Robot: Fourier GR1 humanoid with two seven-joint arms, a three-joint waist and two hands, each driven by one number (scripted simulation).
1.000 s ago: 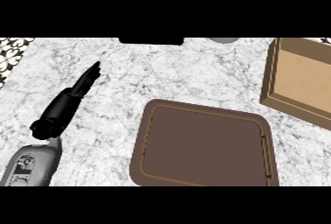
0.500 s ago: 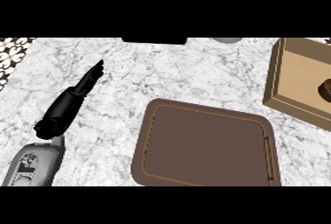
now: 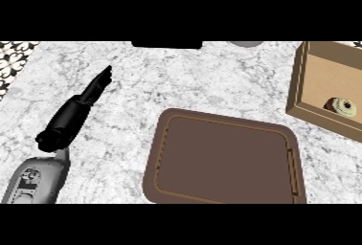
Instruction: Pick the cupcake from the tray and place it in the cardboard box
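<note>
— What is lying on the counter (image 3: 176, 76)?

— White stone with grey veins is spreading across the whole view, smooth and flat. A dark brown tray (image 3: 159, 158) is sitting on it, a rounded rectangle with a raised rim and a thin lighter line running just inside the edge. Its matte floor is showing bare.

— And the cupcake (image 3: 344, 106)?

— It is sitting inside the cardboard box (image 3: 318, 72) at the right edge, near the box's lower wall and well apart from the tray. The box is tan, plain and straight-sided, with low walls, and it is running out of view to the right.

— Which way is the cupcake pointing?

— It is looking tipped: a pale round face with a dark centre is turning up and to the right, and a brown side is showing at its left. It is too small and too round for me to give a long axis.

— The hands?

— The left hand (image 3: 71, 117) is lying over the counter left of the tray, glossy black, its fingers straight and close together, pointing up and to the right toward the far edge. It is gripping nothing. The grey left forearm (image 3: 35, 179) is entering at the lower left corner. The right hand is not showing.
</note>
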